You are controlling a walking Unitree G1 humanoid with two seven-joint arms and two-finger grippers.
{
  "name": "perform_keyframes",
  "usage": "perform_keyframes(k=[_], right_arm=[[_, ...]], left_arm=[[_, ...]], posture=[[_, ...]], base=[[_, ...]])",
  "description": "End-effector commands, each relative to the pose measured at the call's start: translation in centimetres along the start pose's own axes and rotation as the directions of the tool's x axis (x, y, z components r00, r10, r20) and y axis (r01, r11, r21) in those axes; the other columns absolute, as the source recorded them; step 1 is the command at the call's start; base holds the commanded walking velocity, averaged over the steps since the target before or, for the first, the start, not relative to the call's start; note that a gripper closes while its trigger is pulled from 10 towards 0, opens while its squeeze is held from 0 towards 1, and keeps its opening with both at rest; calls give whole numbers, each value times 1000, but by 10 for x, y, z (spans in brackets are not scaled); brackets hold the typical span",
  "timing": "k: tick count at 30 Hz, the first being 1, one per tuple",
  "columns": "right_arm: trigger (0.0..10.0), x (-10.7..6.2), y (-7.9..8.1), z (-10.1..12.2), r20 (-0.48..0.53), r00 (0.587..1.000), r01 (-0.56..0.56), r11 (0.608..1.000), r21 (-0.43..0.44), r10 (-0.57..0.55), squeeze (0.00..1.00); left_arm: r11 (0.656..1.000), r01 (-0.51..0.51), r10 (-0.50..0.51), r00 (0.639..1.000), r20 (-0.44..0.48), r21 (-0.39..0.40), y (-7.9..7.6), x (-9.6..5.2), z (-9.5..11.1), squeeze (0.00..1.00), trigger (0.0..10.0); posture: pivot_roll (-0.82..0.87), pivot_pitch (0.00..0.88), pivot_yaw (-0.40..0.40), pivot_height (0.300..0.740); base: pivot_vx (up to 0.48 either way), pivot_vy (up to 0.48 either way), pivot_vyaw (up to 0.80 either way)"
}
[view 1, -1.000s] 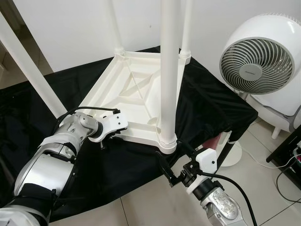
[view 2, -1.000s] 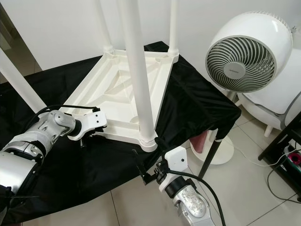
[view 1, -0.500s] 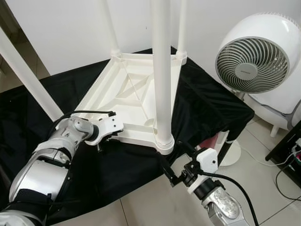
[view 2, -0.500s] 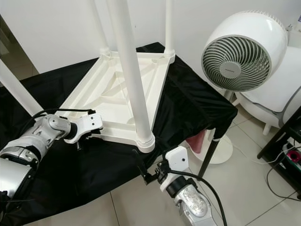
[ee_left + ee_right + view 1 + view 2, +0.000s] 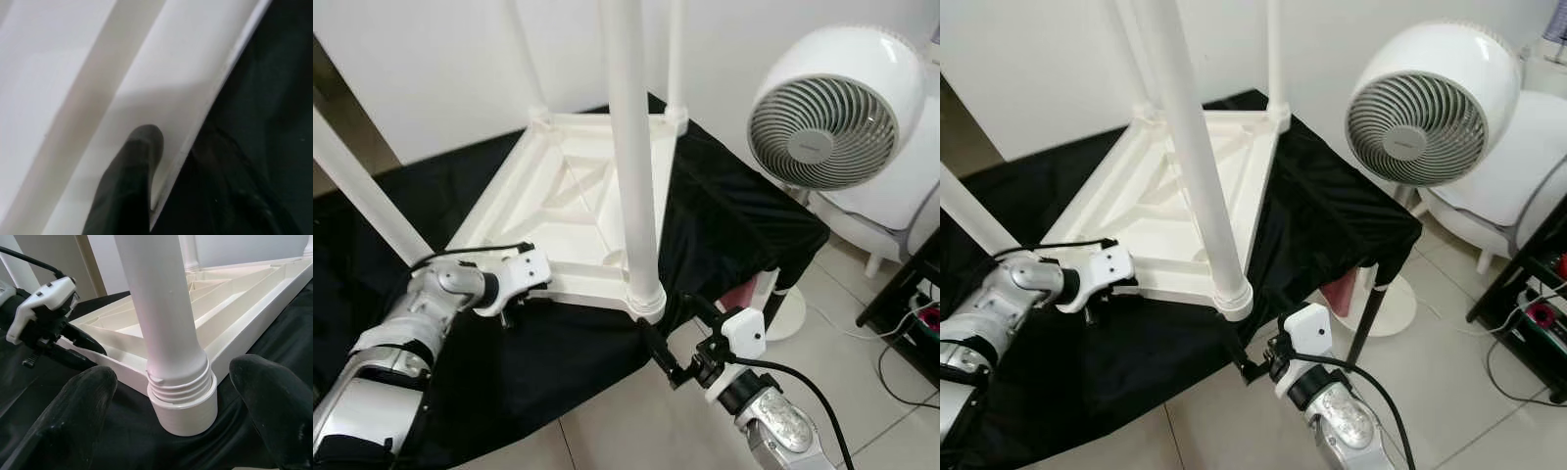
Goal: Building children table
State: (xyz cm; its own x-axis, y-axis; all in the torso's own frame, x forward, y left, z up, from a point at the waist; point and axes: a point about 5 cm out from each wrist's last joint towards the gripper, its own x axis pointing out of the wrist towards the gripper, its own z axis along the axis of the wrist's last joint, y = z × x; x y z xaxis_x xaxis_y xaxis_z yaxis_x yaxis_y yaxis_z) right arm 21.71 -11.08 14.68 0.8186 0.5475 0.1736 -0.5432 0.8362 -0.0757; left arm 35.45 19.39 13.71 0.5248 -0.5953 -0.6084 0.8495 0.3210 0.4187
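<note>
The right tool [image 5: 677, 338] sat spread, its fingers [image 5: 80, 406] flanking the near leg [image 5: 631, 157] without touching. The left tool [image 5: 514, 299] apparently pinched the rim of the upturned white table [image 5: 573, 211], which lay on the black-draped counter [image 5: 734, 211] beside a fan [image 5: 832, 117].

A stand draped in black cloth [image 5: 724, 215] carries the white table [image 5: 578, 196], which lies upside down on the cloth with its legs [image 5: 631, 147] pointing up. The cloth hangs over the near edge, above what looks like pale tiled floor [image 5: 626, 431]
</note>
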Motion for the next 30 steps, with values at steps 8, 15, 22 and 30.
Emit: perform_keyframes(k=[8,15,22,30], right_arm=[[10000,6,3,-2,9,999,-36,999,12,36,0],[10000,5,0,-2,6,999,-32,999,5,32,0],[10000,5,0,-2,8,999,-38,999,4,38,0],[10000,7,0,-3,9,999,-40,999,2,40,0]], left_arm=[[975,-68,61,997,-41,-211,-14,-10,-32,0,0],[976,-47,39,998,-44,-213,-16,-27,-38,0,0],[979,-12,9,1000,-17,-203,-14,-48,-33,0,0],[971,2,-4,1000,-7,-240,-25,-63,-34,0,0]], posture=[[3,128,74,740],[2,130,76,740],[8,125,77,740],[11,123,79,740]], base=[[0,0,0],[0,0,0],[0,0,0],[0,0,0]])
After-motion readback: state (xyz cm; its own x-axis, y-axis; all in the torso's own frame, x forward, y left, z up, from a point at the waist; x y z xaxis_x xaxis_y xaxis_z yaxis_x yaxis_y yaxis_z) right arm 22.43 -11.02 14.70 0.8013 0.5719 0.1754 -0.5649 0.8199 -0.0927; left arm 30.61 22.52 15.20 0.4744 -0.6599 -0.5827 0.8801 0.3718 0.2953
